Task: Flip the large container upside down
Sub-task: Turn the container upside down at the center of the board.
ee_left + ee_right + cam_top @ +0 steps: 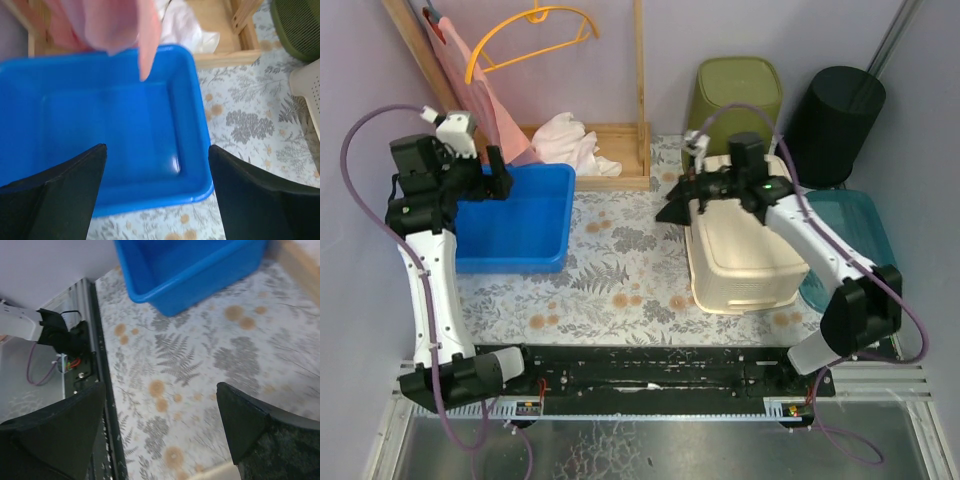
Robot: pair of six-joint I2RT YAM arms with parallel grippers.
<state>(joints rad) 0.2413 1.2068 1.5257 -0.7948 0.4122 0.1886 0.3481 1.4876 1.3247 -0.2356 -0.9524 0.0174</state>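
A large cream container (745, 255) sits right of centre on the floral mat, and its smooth closed side appears to face up. Its perforated wall shows at the right edge of the left wrist view (311, 85), and a strip of its rim shows in the right wrist view (220, 473). My right gripper (680, 205) is open and empty, at the container's far left corner, over the mat (160, 385). A blue bin (515, 215) stands upright and open at the left. My left gripper (498, 175) is open and empty above it (157, 147).
A wooden tray (610, 150) with a white cloth (565, 140) stands at the back. A green basket (735, 95), a black bin (835, 110) and a teal bin (850, 240) stand at the right. A pink cloth (110, 25) hangs over the blue bin's far side.
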